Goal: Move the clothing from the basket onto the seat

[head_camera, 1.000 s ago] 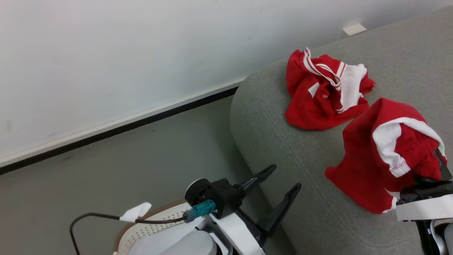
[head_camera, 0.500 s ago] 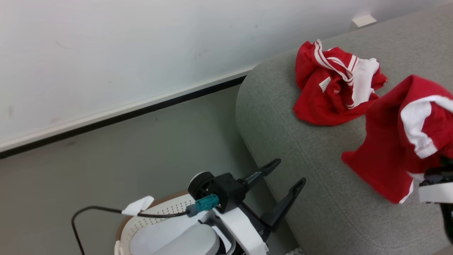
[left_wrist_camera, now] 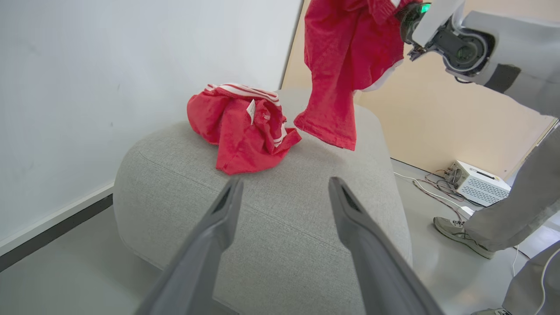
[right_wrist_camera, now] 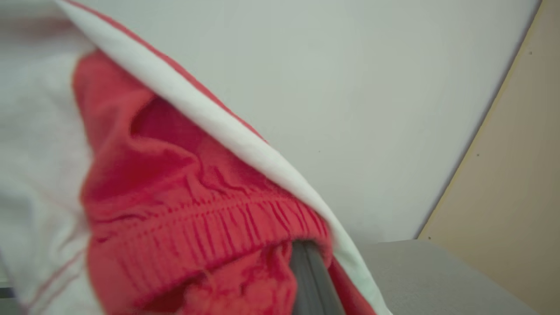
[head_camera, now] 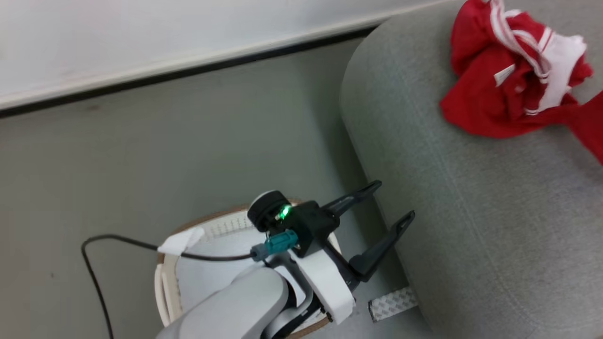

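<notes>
One piece of the clothing, a crumpled red garment with white stripes, lies on the grey seat, also the red garment on the seat. A second red garment hangs from my right gripper, its hem close over the seat; a corner of this garment shows at the head view's right edge. In the right wrist view my right gripper is shut on the garment's elastic waistband. My left gripper stands open and empty beside the seat, above the basket.
A person's shoe and trouser leg stand on the floor right of the seat, near a white box with cables. A strip of patterned tape lies on the floor by the basket. A white wall runs behind.
The head camera has tipped down, shifting the whole picture. My right gripper has carried its red garment up and right, so just a corner stays at the head view's right edge. The left gripper stays open.
</notes>
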